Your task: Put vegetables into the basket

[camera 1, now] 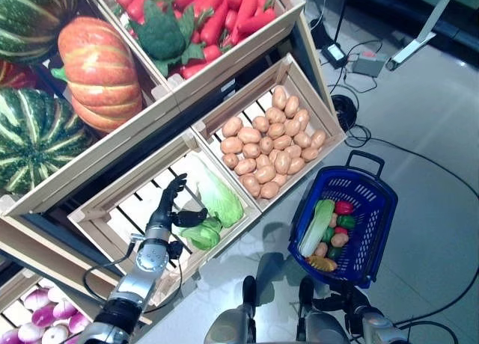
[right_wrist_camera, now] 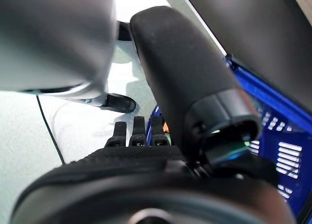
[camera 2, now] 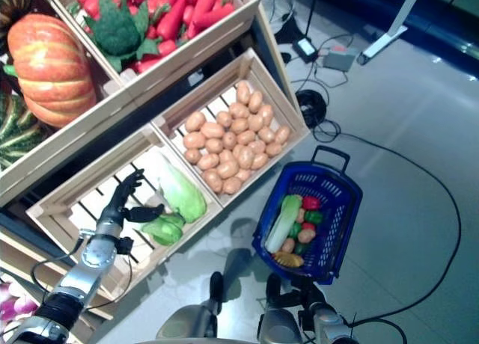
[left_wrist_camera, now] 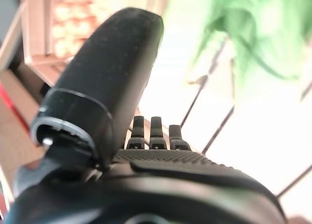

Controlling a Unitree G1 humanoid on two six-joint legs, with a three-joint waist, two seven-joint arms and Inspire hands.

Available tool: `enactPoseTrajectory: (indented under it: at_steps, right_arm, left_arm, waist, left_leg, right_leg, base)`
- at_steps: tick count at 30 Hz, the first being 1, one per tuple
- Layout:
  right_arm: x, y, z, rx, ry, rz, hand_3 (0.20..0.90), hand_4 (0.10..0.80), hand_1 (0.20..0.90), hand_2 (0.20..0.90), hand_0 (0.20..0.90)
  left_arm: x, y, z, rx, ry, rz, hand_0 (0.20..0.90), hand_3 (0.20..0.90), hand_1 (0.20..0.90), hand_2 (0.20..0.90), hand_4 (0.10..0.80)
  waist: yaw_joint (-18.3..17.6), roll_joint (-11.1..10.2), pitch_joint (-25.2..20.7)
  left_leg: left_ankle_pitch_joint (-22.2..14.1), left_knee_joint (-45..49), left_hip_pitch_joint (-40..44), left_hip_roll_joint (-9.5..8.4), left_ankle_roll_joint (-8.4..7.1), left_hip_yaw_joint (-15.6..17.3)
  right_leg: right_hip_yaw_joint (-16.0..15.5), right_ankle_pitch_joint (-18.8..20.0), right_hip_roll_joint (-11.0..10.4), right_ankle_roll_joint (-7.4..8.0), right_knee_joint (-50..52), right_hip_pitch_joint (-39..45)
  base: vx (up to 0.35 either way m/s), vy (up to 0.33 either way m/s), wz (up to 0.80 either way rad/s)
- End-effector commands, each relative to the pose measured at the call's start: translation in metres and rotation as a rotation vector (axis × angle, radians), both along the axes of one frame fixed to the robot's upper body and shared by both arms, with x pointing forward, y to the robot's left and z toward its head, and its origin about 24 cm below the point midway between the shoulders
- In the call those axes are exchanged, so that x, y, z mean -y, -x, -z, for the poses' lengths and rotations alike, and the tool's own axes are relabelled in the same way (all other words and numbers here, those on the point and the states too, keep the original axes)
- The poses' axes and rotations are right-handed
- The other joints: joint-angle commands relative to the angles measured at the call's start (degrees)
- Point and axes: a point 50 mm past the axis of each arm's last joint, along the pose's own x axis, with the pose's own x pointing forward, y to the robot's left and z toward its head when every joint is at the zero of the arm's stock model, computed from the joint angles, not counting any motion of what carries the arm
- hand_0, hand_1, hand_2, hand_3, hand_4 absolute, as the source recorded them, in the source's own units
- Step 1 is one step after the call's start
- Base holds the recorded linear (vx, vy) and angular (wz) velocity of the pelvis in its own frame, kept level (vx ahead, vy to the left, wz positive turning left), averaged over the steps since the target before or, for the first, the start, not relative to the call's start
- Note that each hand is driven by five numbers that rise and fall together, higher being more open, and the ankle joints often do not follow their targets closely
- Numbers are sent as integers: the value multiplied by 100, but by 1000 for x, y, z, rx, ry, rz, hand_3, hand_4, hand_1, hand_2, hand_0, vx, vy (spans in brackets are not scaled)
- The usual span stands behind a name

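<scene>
- The left hand [camera 1: 171, 202] reaches up and forward from the lower left into a pale wooden slatted crate [camera 1: 97, 209] on the lower shelf of a produce stand.
- Its silver-grey forearm slants up from the bottom edge, with the dark hand at its far end over the crate's slats.
- The fingers [camera 1: 177, 185] of that hand are extended and slightly spread, pointing away from the robot, and the thumb sticks out sideways toward the greens; nothing is clasped in it.
- A long pale-green cabbage [camera 1: 217, 194] lies in the same crate just beside the hand, and a smaller dark-green leafy vegetable [camera 1: 200, 233] sits at the crate's near corner, close to the thumb; whether the thumb touches it cannot be told.
- The right hand [right_wrist_camera: 161, 87] shows in its own wrist view, near the blue basket [camera 1: 378, 232]; its fingers [right_wrist_camera: 139, 134] lie in a straight row, side by side, holding nothing.
- The basket stands on the grey floor to the right of the stand, its black handle upright.
- It already contains a pale-green cabbage [camera 1: 317, 226], red and green peppers [camera 1: 343, 213] and a few potatoes.
- The neighbouring crate is full of potatoes [camera 1: 269, 146].
- On the shelf above are an orange pumpkin [camera 1: 99, 71], a striped green squash [camera 1: 34, 138], broccoli [camera 1: 161, 34] and red peppers [camera 1: 217, 15].
</scene>
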Motion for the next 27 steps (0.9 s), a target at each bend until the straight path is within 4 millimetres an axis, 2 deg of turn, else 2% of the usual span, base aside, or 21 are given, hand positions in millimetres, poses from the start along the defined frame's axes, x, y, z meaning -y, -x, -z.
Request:
enactPoseTrajectory:
  at_steps: [1,3,8,9,10,11,18,27]
  right_arm:
    - [-5,-21,-14,137,-45,9,900,800,900,900,900]
    - [2,-24,-18,171,-76,67,900,800,900,900,900]
    - [14,-51,-37,285,-73,118,900,800,900,900,900]
    - [14,-52,-38,289,-73,119,900,800,900,900,900]
    - [13,-66,-48,334,-66,103,900,800,900,900,900]
    - [12,-71,-52,353,-65,98,900,800,900,900,900]
    - [14,-100,-77,457,-43,91,900,800,900,900,900]
    - [20,-111,-87,459,16,63,900,800,900,900,900]
  left_arm:
    - [-17,-22,-50,202,-105,-58,900,900,900,900,800]
    - [-23,-20,-51,190,-172,-63,900,900,900,900,800]
    - [-24,-27,-65,252,-305,-102,900,900,900,900,800]
    - [-25,-27,-65,254,-310,-107,900,900,900,900,800]
    - [-28,-29,-67,262,-344,-140,900,900,900,900,800]
    - [-30,-31,-68,267,-379,-151,900,900,900,900,800]
    - [-34,-38,-73,276,-646,-157,900,900,900,900,800]
    - [-39,-40,-73,303,-815,-187,900,900,900,900,800]
  waist:
    - [-54,-181,52]
    - [-36,-145,185]
    - [7,-48,557]
    - [9,-44,564]
    - [24,-34,702]
    - [40,-44,755]
    - [60,-97,1037]
    - [-14,-118,1037]
  left_leg:
    - [-251,261,-317,-210,-192,-161]
    - [-259,416,-489,-237,-215,-174]
    - [-268,994,-1122,-322,-238,-205]
    - [-274,1019,-1144,-325,-238,-207]
    - [-320,1327,-1380,-370,-228,-207]
    - [-343,1452,-1497,-385,-216,-203]
    - [-451,2070,-2159,-396,-184,-111]
    - [-562,2560,-2889,-351,-176,65]
  right_leg:
    - [119,-257,-93,-84,483,-266]
    - [66,-314,-119,-110,601,-372]
    - [-17,-378,-208,-172,1140,-949]
    - [-18,-385,-211,-174,1165,-971]
    - [-23,-462,-232,-207,1433,-1180]
    - [-30,-492,-240,-219,1547,-1286]
    - [27,-605,-281,-227,2210,-1960]
    - [213,-718,-285,-209,2805,-2779]
  base:
    - [-53,15,1]
    - [-109,6,2]
    - [-129,10,7]
    - [-130,20,15]
    - [-123,-3,10]
    - [-139,-13,2]
    - [-86,-8,3]
    - [-20,15,-3]
